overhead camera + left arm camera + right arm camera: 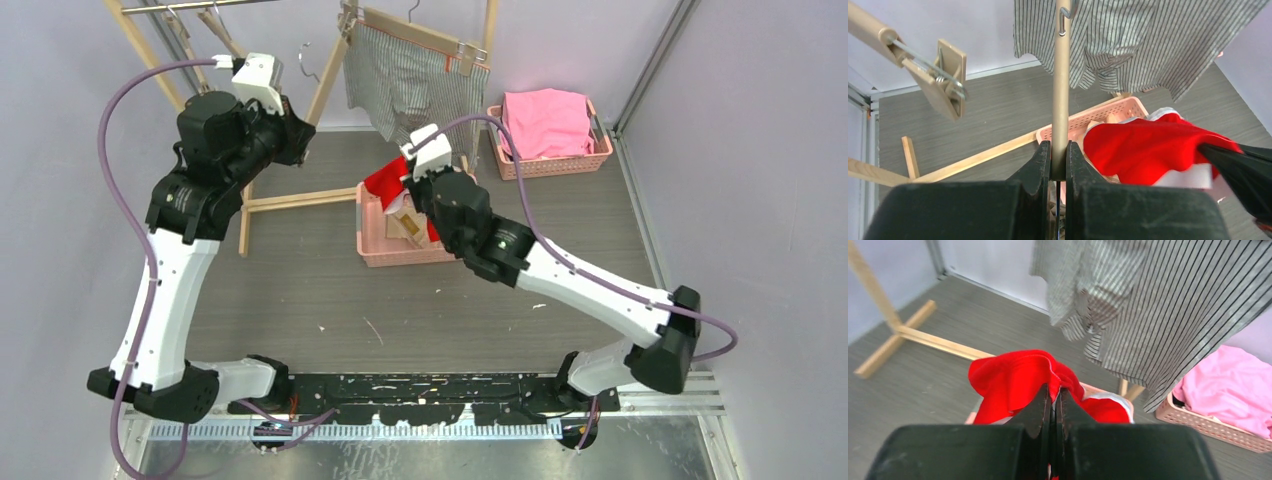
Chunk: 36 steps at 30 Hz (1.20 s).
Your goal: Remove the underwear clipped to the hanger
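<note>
Your right gripper (1054,390) pinches the red briefs (1008,380), with the striped briefs (1148,305) hanging just beyond it; your left gripper (1058,150) is closed on a wooden hanger (1062,90).

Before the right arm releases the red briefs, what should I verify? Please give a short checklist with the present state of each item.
1. The right fingers shut on the red briefs: ok.
2. Red briefs above the nearer basket: ok, over its far side.
3. The left fingers shut on a wooden hanger: ok.
4. Red briefs free of the hanger: ok.
5. Striped briefs off the hanger: not ok, clipped on.
</note>
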### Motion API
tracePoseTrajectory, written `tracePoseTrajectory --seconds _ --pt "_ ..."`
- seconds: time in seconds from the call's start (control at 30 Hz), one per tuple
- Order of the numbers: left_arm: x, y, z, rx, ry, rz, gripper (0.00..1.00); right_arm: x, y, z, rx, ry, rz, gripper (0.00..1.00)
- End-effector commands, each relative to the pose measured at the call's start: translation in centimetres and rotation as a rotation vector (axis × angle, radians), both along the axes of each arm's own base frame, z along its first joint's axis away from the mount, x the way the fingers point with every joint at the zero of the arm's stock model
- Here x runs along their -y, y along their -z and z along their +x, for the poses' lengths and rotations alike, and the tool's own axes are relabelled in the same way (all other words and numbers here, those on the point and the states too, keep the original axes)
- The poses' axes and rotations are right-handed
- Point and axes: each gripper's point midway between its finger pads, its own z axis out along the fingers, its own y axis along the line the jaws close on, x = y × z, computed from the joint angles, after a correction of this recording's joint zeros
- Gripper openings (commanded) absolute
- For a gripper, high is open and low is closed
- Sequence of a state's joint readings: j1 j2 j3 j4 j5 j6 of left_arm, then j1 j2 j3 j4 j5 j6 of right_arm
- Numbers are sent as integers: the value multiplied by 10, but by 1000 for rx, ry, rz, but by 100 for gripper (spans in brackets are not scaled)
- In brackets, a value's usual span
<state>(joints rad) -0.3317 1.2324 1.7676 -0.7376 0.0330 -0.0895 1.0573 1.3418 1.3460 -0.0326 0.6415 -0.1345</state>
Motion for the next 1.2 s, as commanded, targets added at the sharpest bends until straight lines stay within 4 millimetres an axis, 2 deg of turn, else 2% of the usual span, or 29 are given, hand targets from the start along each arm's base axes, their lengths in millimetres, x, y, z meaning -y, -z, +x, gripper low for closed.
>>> tracePoseTrajectory --seconds 0.0,0.07,0.2,0.37,0.47,0.5,0.53,0.57,0.63,0.83,1.17 --pt "-4 -67 14 209 -53 -88 0 5 3 48 15 48 10 1" --pt "-5 -66 30 206 -85 -85 0 8 16 70 -7 60 15 1" --pt "-11 -71 41 228 -145 -99 0 7 39 103 -37 42 30 1" --pt "-21 -68 46 234 -208 -98 0 2 66 124 -88 17 40 1" --pt "-27 -68 50 248 -246 -90 0 -2 84 125 -124 7 20 1" --pt "-30 -70 51 256 -261 -86 0 -4 90 124 -140 0 20 6" --pt "-32 -71 53 261 -270 -79 0 -5 94 123 -151 -4 22 26" --pt "-34 -72 54 266 -287 -71 0 -5 100 122 -163 -8 19 41" --pt "-39 -76 59 280 -317 -59 0 -7 109 118 -187 -27 19 52" --pt "-45 -75 78 291 -380 -37 0 -15 132 96 -247 -121 41 55" --pt "-40 -78 102 294 -404 -68 0 -16 156 72 -286 -178 28 49"
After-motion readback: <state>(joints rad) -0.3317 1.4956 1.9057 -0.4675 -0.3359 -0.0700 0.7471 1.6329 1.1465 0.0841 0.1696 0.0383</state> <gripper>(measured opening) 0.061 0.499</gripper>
